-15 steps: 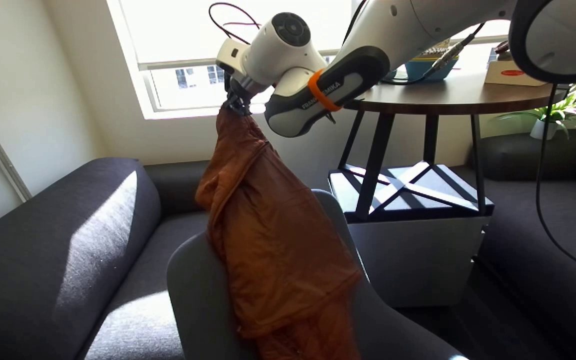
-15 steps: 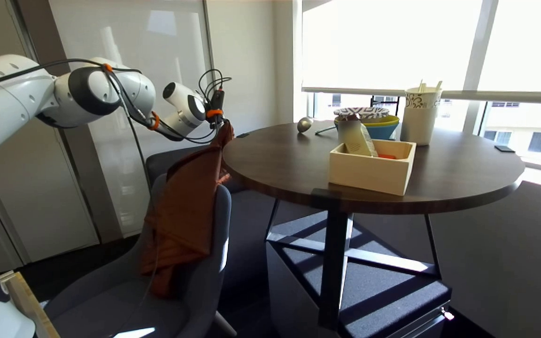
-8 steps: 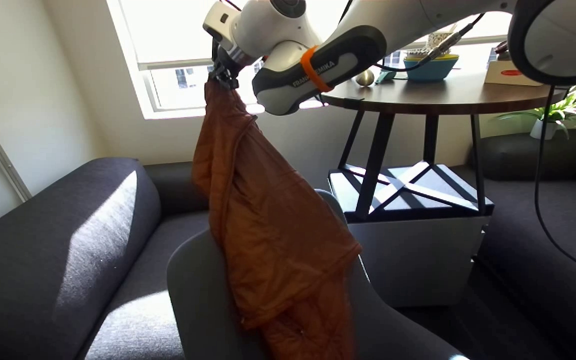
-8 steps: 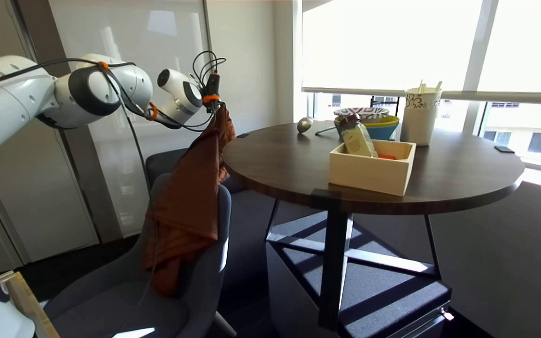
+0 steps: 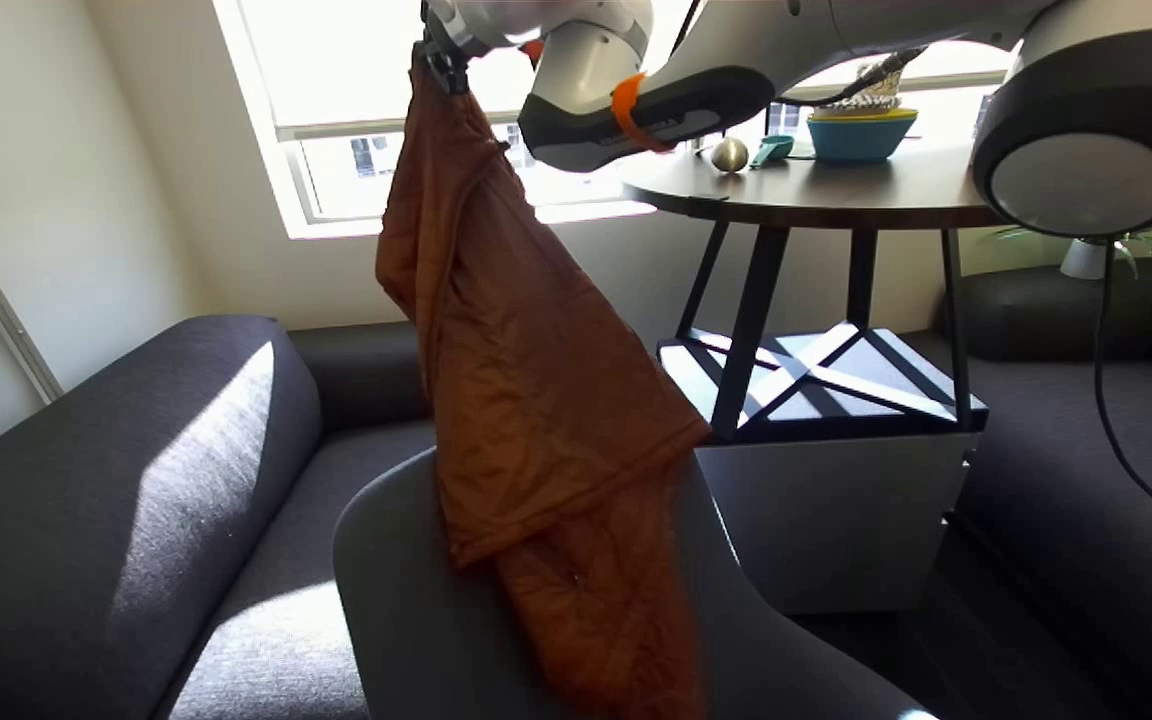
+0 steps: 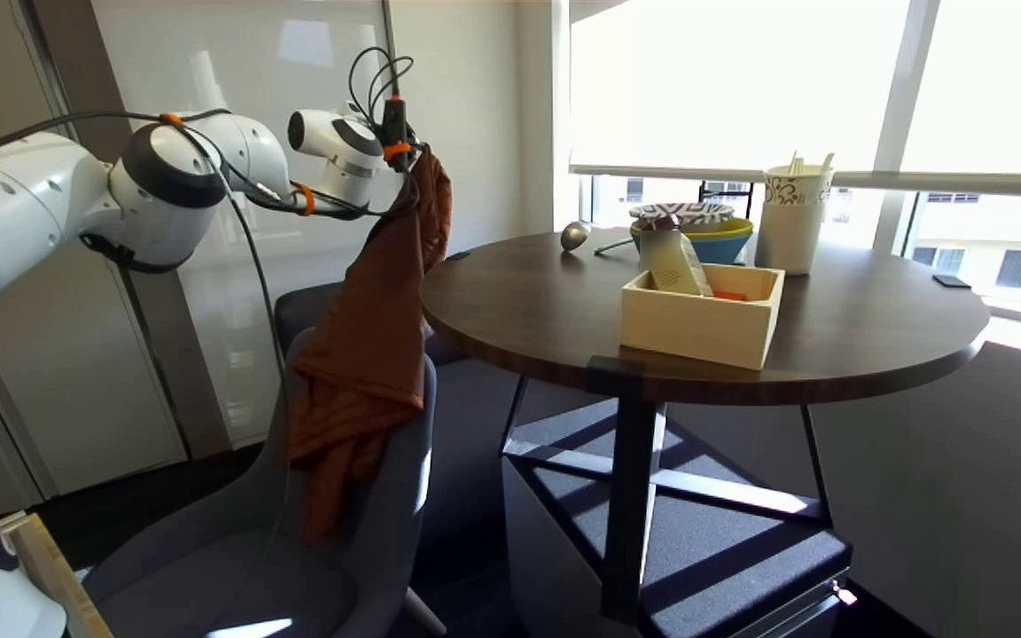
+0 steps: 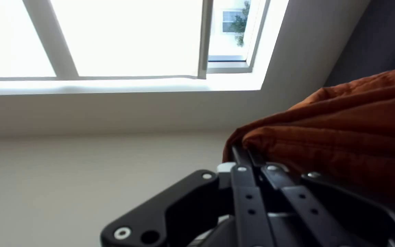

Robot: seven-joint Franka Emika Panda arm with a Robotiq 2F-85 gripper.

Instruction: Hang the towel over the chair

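The towel [image 5: 546,380] is a wrinkled rust-orange cloth hanging down from my gripper [image 5: 444,72]; it also shows in an exterior view [image 6: 369,328] and in the wrist view [image 7: 348,144]. My gripper is shut on the towel's top end, high above the chair [image 5: 396,560]. In the wrist view the fingers [image 7: 247,152] are close together with cloth bunched around their tips. The towel's lower part hangs in front of the grey-blue backrest, on the seat side [image 6: 231,567]. The towel hides the middle of the backrest's top edge.
A round dark table [image 6: 528,301] stands beside the chair, bearing a wooden box [image 6: 697,323], bowls [image 6: 719,244] and a tall white container [image 6: 794,217]. A grey box [image 5: 826,520] stands under it. Dark grey sofas [image 5: 106,500] flank the scene. A window [image 5: 346,180] is behind.
My gripper has risen and shifted slightly away from the table, pulling the towel up. The towel's lower folds now hang higher against the backrest. The chair has not moved.
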